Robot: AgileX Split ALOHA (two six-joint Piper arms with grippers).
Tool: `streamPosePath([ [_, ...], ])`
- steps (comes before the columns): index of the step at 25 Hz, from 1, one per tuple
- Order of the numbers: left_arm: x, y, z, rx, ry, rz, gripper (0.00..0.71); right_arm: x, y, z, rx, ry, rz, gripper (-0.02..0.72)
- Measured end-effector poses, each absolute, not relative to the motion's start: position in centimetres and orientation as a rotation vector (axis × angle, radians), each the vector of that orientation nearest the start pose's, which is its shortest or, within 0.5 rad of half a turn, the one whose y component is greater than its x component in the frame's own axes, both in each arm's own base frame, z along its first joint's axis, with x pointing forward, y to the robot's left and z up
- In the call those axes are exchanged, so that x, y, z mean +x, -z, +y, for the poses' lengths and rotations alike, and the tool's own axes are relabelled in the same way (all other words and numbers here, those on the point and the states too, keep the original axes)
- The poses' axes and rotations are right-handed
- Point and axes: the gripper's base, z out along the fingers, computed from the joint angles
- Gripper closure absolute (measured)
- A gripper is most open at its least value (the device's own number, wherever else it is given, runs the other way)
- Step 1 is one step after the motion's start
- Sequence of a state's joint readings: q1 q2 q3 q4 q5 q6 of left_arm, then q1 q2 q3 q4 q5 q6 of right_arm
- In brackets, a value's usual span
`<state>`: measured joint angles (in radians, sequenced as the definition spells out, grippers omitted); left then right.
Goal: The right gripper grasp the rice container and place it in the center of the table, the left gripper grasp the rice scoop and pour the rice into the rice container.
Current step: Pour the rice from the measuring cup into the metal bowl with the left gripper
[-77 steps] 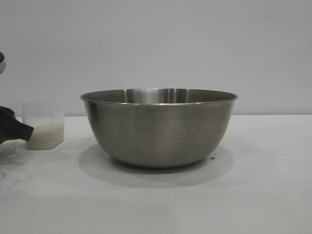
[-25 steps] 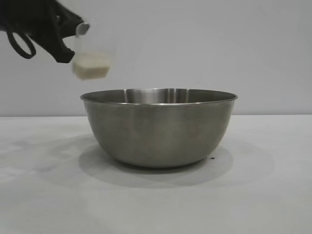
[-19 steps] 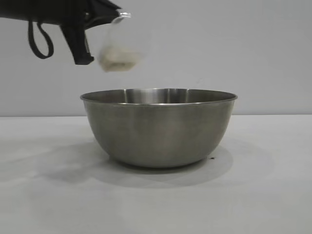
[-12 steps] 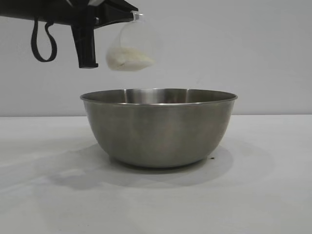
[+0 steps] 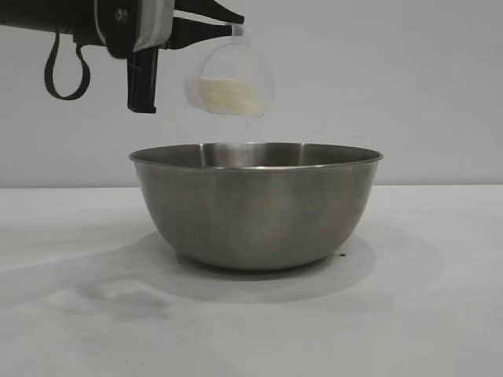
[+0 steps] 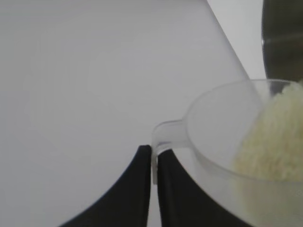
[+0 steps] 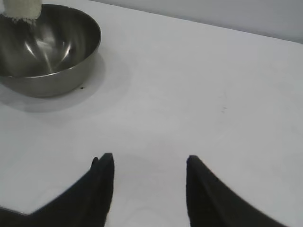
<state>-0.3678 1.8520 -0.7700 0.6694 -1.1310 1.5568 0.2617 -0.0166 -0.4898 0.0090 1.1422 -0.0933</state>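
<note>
The rice container [image 5: 256,206], a wide steel bowl, stands on the white table [image 5: 424,314] in the middle of the exterior view. Above its left half hangs the rice scoop [image 5: 229,81], a frosted plastic cup tilted toward the bowl, with rice [image 5: 230,96] heaped in its lower side. My left gripper [image 5: 228,27] is shut on the scoop's handle. In the left wrist view the black fingers [image 6: 142,189] pinch the handle tab [image 6: 165,135] and the rice [image 6: 274,137] lies against the cup's wall. My right gripper [image 7: 150,163] stands open over bare table, away from the bowl [image 7: 47,47].
A small dark speck [image 5: 343,254] lies on the table by the bowl's right foot. The left arm's black cable loop [image 5: 64,71] hangs at the upper left. A plain grey wall stands behind the table.
The left gripper has carried the scoop to the right, from beyond the bowl's left rim to above its left half, and has tilted it further. The right gripper has not moved.
</note>
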Motion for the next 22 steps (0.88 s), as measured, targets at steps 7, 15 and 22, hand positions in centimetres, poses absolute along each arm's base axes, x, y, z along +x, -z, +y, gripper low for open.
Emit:
streamPosePath([
  [7,30.11,-18.64,-17.41,1.611,-0.799,0.088,0.710,-0.97,-26.79,-0.18,-0.375,-0.111,2.088,0.364],
  [15,30.04,-18.63,-17.45,1.627,-0.872,-0.003,0.710,-0.97,-26.79,-0.18,-0.375,-0.111,2.088,0.364],
  [22,29.89,-18.57,-17.55,1.638,-0.913,-0.084,0.710,-0.97,-26.79,-0.18,-0.375,-0.111,2.088,0.364],
])
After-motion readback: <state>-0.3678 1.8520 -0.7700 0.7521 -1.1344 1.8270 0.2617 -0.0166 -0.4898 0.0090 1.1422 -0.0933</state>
